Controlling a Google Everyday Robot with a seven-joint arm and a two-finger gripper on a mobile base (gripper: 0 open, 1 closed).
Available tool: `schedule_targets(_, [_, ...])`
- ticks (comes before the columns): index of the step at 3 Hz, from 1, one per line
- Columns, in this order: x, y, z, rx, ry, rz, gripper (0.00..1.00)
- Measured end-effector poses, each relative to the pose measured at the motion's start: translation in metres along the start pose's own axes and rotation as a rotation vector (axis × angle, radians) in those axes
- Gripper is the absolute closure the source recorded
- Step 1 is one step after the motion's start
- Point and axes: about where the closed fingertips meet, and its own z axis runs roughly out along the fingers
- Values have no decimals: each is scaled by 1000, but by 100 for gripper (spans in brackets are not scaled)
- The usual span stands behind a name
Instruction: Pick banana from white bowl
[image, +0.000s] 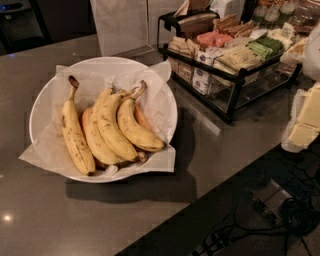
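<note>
Nothing is reading as legible text or numbers anywhere in this scene. Small white packets standing in the front of the black wire rack are showing bluish printed marks on their faces, but the marks are coming out too blurred to make out a word or a brand. The gripper, hanging at the right edge of the view just beyond the rack, is showing no readable marking either.
</note>
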Motion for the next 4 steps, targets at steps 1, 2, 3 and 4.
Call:
schedule_targets(1, [0, 0, 0, 0, 0, 0, 0])
schedule_targets(2, [-5, 3, -3, -19, -53, -19, 0])
schedule_targets(3, [-62, 14, 15, -117, -189, -174, 0])
schedule_targets(4, [-131, 36, 30, -232, -304, -401, 0])
